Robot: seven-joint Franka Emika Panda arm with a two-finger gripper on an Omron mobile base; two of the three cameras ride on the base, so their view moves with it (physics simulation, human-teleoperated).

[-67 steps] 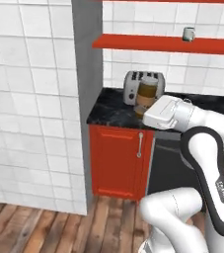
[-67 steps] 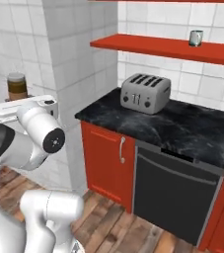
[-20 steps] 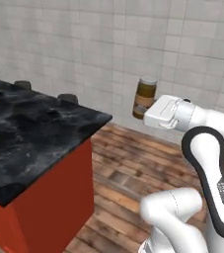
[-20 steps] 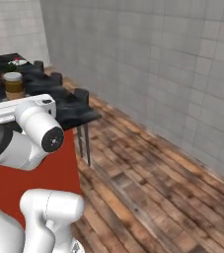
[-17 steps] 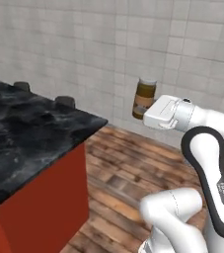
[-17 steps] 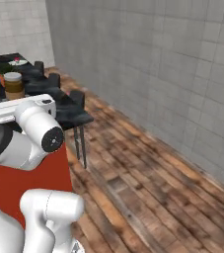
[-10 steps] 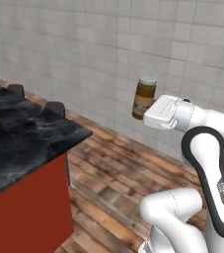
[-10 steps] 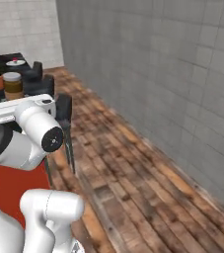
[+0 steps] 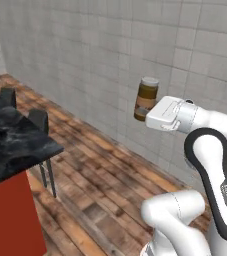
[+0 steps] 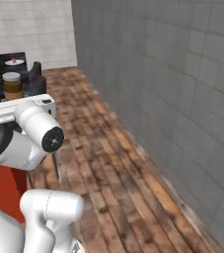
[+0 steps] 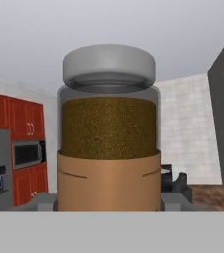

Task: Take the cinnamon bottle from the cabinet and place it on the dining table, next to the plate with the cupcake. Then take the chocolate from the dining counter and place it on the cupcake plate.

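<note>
The cinnamon bottle [image 9: 146, 97] is a glass jar of brown powder with a grey lid and a tan label. It hangs upright in the air, and my gripper [image 9: 144, 112] is shut on its lower part. From the right side the bottle [image 10: 13, 85] stands just above the white hand, with the gripper [image 10: 14, 97] under it. In the hand view the bottle [image 11: 108, 143] stands right before the camera between the grey fingers [image 11: 175, 200]. A small white dish [image 10: 15, 62] lies on the far black counter, too small to make out. The chocolate is out of view.
A black marble counter [image 9: 5, 142] on a red base stands at the left, with dark chair backs [image 9: 37, 119] along its edge. A grey tiled wall [image 9: 110, 60] runs close ahead. Wooden floor [image 10: 113, 163] lies open between the counter and the wall. Red cabinets [image 11: 7, 123] show far off.
The base has turned, so the whole scene has swung: the counter slid to the left and the tiled wall came ahead. The bottle stays in the gripper, unmoved relative to the arm.
</note>
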